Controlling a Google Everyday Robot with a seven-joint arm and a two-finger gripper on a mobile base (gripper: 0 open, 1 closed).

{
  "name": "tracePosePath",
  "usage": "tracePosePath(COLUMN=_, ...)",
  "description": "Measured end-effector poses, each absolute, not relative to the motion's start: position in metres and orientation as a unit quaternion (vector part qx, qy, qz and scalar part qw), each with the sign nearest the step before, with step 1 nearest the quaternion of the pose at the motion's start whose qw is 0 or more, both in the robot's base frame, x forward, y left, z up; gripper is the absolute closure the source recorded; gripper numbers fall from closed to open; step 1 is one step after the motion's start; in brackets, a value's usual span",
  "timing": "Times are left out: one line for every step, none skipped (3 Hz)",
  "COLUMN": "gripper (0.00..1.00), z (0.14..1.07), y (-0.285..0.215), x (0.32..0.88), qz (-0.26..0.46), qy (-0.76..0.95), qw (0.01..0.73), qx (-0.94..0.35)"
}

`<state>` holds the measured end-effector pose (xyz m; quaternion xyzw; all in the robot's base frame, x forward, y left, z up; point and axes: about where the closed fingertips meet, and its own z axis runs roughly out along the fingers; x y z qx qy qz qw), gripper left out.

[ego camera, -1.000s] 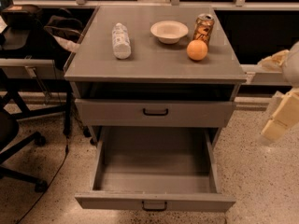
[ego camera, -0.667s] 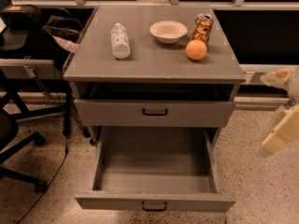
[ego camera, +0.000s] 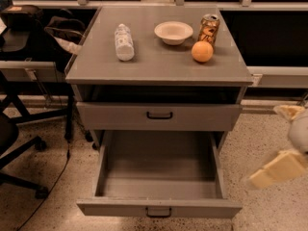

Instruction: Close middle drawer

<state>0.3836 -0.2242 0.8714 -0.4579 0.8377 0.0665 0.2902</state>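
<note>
Grey cabinet (ego camera: 159, 66) takes up most of the shot, w/ the stuff sitting on its flat top. We see the middle drawer (ego camera: 159, 177) pulled way out toward us, deep plain tray, nothing in it afaict, and its small dark loop handle (ego camera: 159, 212) is at the bottom edge of the view. Top drawer (ego camera: 120, 115) above it looks pushed in. There's a dark office chair (ego camera: 7, 131) off to the left on the speckled floor (ego camera: 72, 196).

The gripper (ego camera: 264, 146) is over at the right edge, beside the cabinet and level w/ the open drawer, not touching anything. Its two cream fingers (ego camera: 279, 169) are spread apart, nothing btwn them.

On top: clear bottle (ego camera: 124, 42) lying on its side at left, white bowl (ego camera: 173, 32) at the back, can (ego camera: 209, 29) standing at right, and an orange (ego camera: 202, 51) just in front of the can.
</note>
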Motion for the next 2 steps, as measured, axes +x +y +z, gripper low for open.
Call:
tracePosePath(gripper=0.00, z=0.8384, y=-0.2286, x=0.3737, qz=0.047, qy=0.853, qw=0.300, qx=-0.424)
tracePosePath(gripper=0.00, z=0.8384, y=-0.2286, x=0.3737, qz=0.047, qy=0.853, qw=0.300, qx=-0.424)
